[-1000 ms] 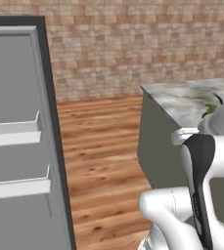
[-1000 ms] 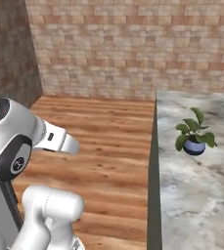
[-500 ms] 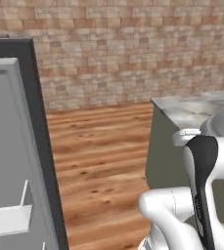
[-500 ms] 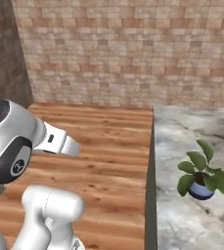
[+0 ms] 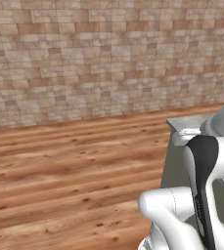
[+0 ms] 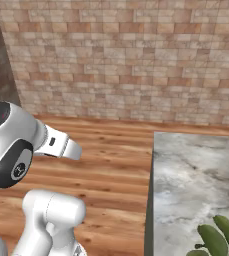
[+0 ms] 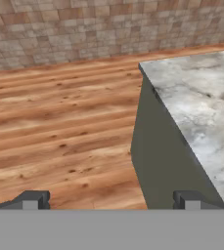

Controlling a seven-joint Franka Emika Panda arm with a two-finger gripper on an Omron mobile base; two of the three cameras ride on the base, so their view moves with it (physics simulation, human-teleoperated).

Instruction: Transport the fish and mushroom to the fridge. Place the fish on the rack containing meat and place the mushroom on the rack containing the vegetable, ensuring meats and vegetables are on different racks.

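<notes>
It looks like a room in a home, probably a kitchen. A marble counter (image 6: 196,175) with grey sides stands at the right, the brick wall (image 5: 108,53) fills the top, and a wooden floor (image 5: 69,185) lies below.

Both base views look forward past the arm; the hand view looks down closer. All share the counter (image 7: 196,93), wood floor (image 5: 59,171) and brick wall (image 6: 121,60).

A tan-and-brown brick wall (image 5: 108,53), a reddish-brown plank floor (image 5: 69,180), a grey-veined marble counter (image 6: 196,180), green plant leaves (image 6: 217,239).
</notes>
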